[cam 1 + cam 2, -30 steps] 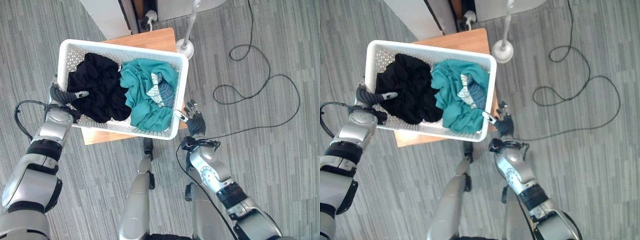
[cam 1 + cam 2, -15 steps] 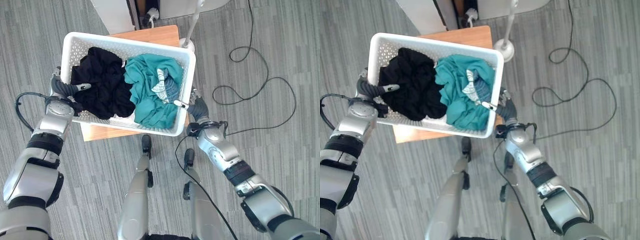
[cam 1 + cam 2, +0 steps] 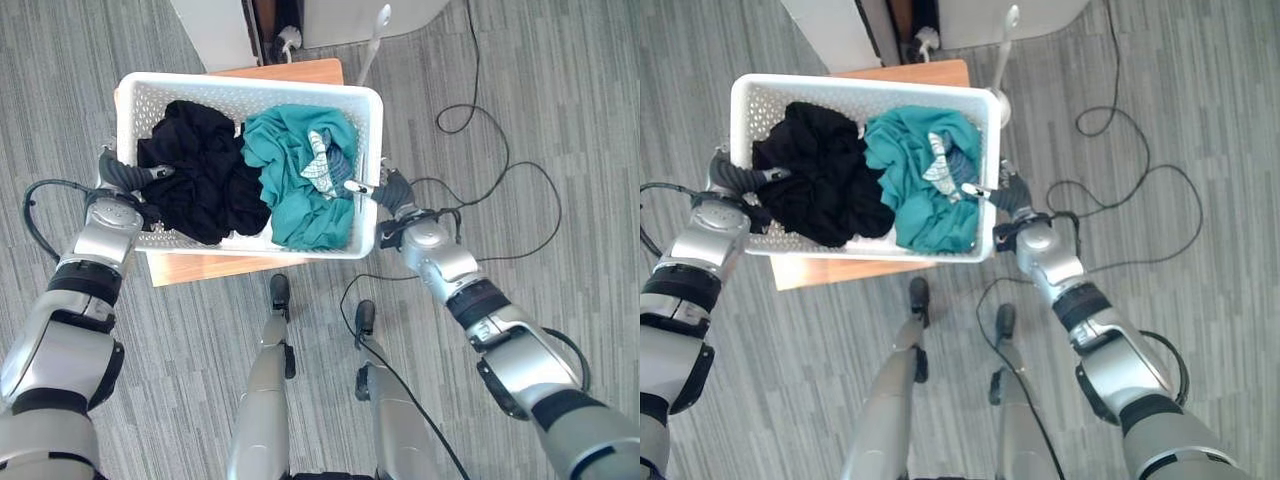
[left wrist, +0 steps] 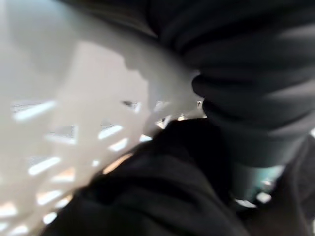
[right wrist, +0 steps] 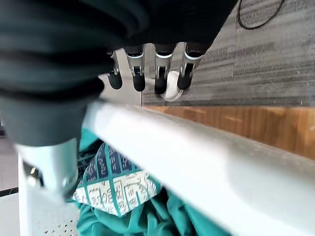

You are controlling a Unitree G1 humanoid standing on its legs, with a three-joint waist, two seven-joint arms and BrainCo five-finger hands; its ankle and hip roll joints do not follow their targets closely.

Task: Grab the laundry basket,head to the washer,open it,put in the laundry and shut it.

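Floor: you see grey striped carpet (image 3: 560, 120), with a wooden table (image 3: 215, 265) under the basket.
Eye views: white perforated laundry basket (image 3: 372, 140) holds black clothes (image 3: 195, 185) and teal clothes (image 3: 295, 175).
Left wrist view: left hand (image 3: 125, 175) closing on the basket's left rim.
Right wrist view: right hand (image 5: 74, 88) closing on the right rim.

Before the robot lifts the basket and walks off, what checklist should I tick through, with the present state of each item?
1. Left robot hand on the white perforated plastic laundry basket: thumb over the left rim, fingers hidden; cannot tell.
2. Right robot hand on the right rim: thumb inside, fingers outside; ok.
3. Black clothing and teal clothing inside the walls: ok.
4. Basket lifted off the low wooden table: cannot tell.
5. Floor path: black cable loops to the right; not ok.
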